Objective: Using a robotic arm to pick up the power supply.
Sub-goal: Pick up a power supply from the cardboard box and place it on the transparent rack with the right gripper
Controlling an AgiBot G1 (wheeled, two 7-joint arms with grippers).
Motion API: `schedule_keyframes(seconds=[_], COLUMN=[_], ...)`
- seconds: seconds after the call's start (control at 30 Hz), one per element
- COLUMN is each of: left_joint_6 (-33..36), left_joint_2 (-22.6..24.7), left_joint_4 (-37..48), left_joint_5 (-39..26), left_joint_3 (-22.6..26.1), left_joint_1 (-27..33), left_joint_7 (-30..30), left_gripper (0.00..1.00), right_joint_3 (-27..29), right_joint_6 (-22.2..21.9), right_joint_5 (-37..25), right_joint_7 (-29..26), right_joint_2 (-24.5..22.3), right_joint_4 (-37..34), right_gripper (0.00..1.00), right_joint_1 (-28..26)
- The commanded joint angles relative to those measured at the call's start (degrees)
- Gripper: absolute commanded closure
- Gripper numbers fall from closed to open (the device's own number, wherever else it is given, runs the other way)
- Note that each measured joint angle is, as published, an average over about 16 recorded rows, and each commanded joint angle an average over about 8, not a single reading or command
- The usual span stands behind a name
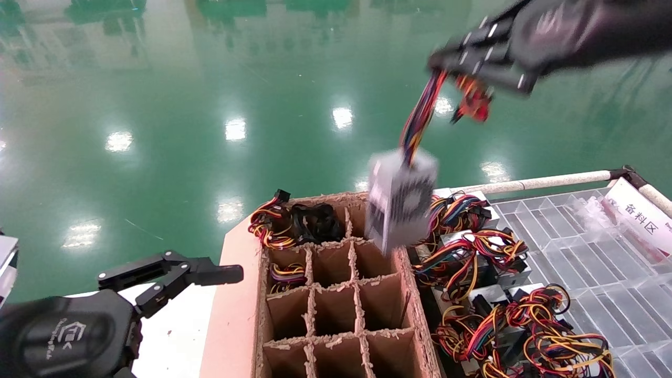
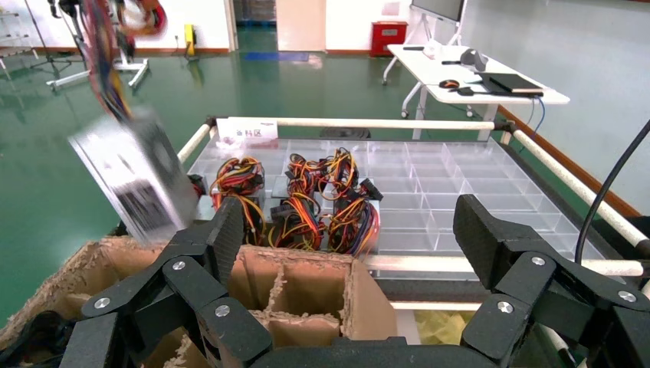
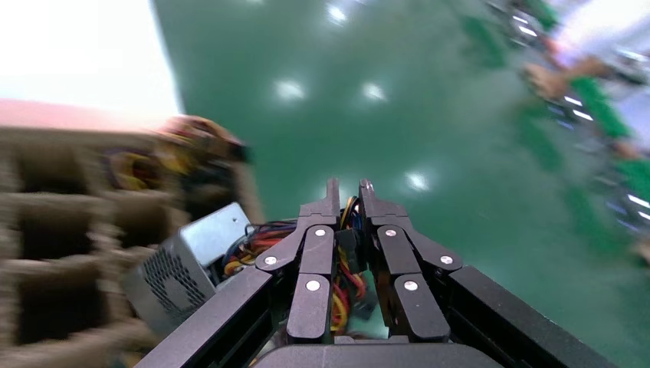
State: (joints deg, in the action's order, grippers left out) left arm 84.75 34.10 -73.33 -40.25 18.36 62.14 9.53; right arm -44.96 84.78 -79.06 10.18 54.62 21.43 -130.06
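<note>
Power supply (image 1: 401, 202): silver-grey metal box w/ dark perforated grille pattern on one face; its wire bundle (image 1: 420, 118) is red, yellow, orange, blue & black. Right gripper (image 1: 462, 65): black w/ small silver rivets. Left gripper (image 1: 173, 275): also black, silver rivets, pale logo on body. Divider box (image 1: 336, 294): brown cardboard, grid of square cells, frayed lighter edges. Other supplies (image 1: 488, 283) beside it: silver w/ red/yellow/orange/black wire tangles. Tray (image 1: 593, 262): clear plastic, grid pattern. Floor (image 1: 210, 105): glossy green w/ white light spots. Sign (image 1: 638, 218): white, black characters.
</note>
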Motion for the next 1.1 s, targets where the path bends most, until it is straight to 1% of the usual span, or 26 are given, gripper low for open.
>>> schedule_keyframes(seconds=[0.03, 0.2, 0.4, 0.53, 0.77, 0.93, 1.1], left_joint_6=[0.00, -0.01, -0.01, -0.01, -0.02, -0.02, -0.03], left_joint_2=[0.00, -0.01, -0.01, -0.01, -0.02, -0.02, -0.03], left_joint_4=[0.00, 0.00, 0.00, 0.00, 0.00, 0.00, 0.00], left_joint_5=[0.00, 0.01, 0.02, 0.02, 0.03, 0.04, 0.04], left_joint_3=[0.00, 0.01, 0.02, 0.03, 0.04, 0.05, 0.06], left_joint_1=[0.00, 0.00, 0.01, 0.01, 0.01, 0.01, 0.01], left_joint_7=[0.00, -0.01, -0.01, -0.02, -0.02, -0.03, -0.03], left_gripper=[0.00, 0.00, 0.00, 0.00, 0.00, 0.00, 0.00], right_joint_3=[-0.73, -2.39, -5.07, -7.36, -11.27, -12.89, -14.24], right_joint_6=[-1.94, -7.12, -10.35, -10.55, -8.82, -8.27, -9.03], right_joint_5=[-1.92, -5.95, -10.79, -14.29, -19.93, -22.22, -24.16], right_joint_7=[1.27, 3.52, 5.65, 6.93, 9.63, 11.87, 14.27], right_joint_2=[0.87, 2.34, 3.26, 3.86, 5.16, 5.97, 7.06], right_joint_4=[-2.77, -7.77, -12.62, -14.98, -17.45, -18.29, -18.46], right_gripper=[1.00, 1.00, 1.00, 1.00, 1.00, 1.00, 1.00], right_joint_1=[-2.85, -7.82, -12.23, -13.77, -14.21, -13.58, -13.04])
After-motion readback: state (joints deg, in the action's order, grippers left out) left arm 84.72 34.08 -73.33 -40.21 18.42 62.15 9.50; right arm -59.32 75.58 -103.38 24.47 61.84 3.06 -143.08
